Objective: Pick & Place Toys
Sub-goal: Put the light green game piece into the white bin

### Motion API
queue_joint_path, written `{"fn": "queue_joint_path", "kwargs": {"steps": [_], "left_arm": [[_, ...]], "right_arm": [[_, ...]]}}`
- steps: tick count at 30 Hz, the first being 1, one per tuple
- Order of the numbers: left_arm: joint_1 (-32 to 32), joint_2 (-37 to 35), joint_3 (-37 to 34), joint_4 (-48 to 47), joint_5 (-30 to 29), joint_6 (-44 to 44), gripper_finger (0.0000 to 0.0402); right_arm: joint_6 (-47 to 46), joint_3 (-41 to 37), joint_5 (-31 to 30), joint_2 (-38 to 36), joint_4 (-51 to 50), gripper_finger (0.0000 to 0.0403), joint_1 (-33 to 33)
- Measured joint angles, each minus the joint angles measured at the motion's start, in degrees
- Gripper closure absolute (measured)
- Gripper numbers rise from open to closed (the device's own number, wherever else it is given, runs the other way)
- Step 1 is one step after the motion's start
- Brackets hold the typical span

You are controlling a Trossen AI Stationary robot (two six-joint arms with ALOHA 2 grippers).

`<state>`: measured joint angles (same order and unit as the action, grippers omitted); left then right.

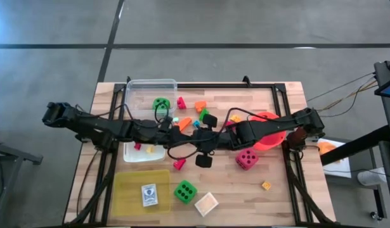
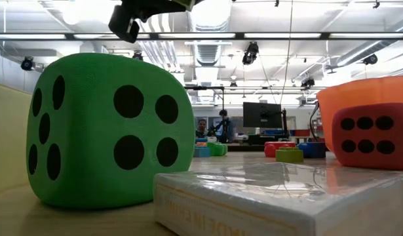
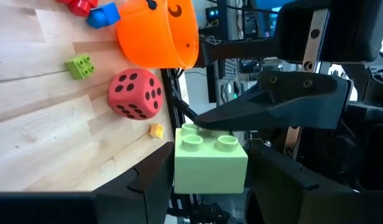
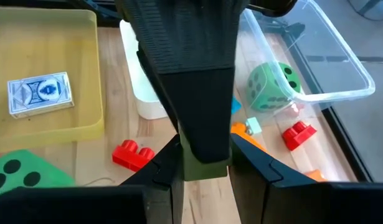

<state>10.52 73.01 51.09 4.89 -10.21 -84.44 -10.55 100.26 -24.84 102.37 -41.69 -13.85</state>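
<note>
A light green studded block hangs above the middle of the table, between my two grippers. My left gripper comes from the table's left and my right gripper from the right; only the right one is shut on the block. A pink die and a green die sit on the table. Another green die lies in the clear tub. A card deck lies flat in the yellow tray. My left gripper has the block's two opposite side walls between its two part-open fingers, roughly level, coming from the table's left. The block is clear of the table, studs up in the left wrist view. My right gripper holds the same block between its two fingers, slanting down from the table's right. One finger lies over the studded face. The left gripper's finger hides most of the block in the right wrist view.
The orange bucket stands under the right arm. Small blocks lie about the middle: red, orange, a yellow one near the front right. A white tub and a flat box lie toward the near side.
</note>
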Motion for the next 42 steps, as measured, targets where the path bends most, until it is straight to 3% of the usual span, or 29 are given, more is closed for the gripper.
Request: {"fn": "queue_joint_path", "kwargs": {"steps": [15, 20, 22, 30, 37, 42], "left_arm": [[-0.5, -0.04, 0.01, 0.09, 0.4, -1.1, 0.021], [-0.55, -0.04, 0.02, 0.02, 0.9, 1.14, 0.0258], [-0.55, -0.04, 0.02, 0.02, 1.02, 1.63, 0.0279], [-0.55, -0.04, 0.02, 0.02, 1.41, 1.76, 0.0279], [-0.55, -0.88, 0.0, -0.86, 1.41, 3.2, 0.0279], [-1.06, -4.58, 0.02, -7.86, 1.29, 4.79, 0.0279]], "right_arm": [[0.71, 0.86, -0.41, -0.02, -0.11, 0.0316, 0.06], [1.82, 0.82, -0.61, -0.02, -0.13, 0.0315, 0.0], [1.9, 0.8, -0.6, -0.02, -0.12, 0.0293, 0.0], [1.97, 0.8, -0.85, -0.09, 0.26, 0.0165, 0.04], [1.97, 0.8, 0.52, -0.2, -0.81, 0.0115, -0.55], [0.01, 0.8, 1.42, -0.41, -5.18, 0.0101, -1.39]]}}
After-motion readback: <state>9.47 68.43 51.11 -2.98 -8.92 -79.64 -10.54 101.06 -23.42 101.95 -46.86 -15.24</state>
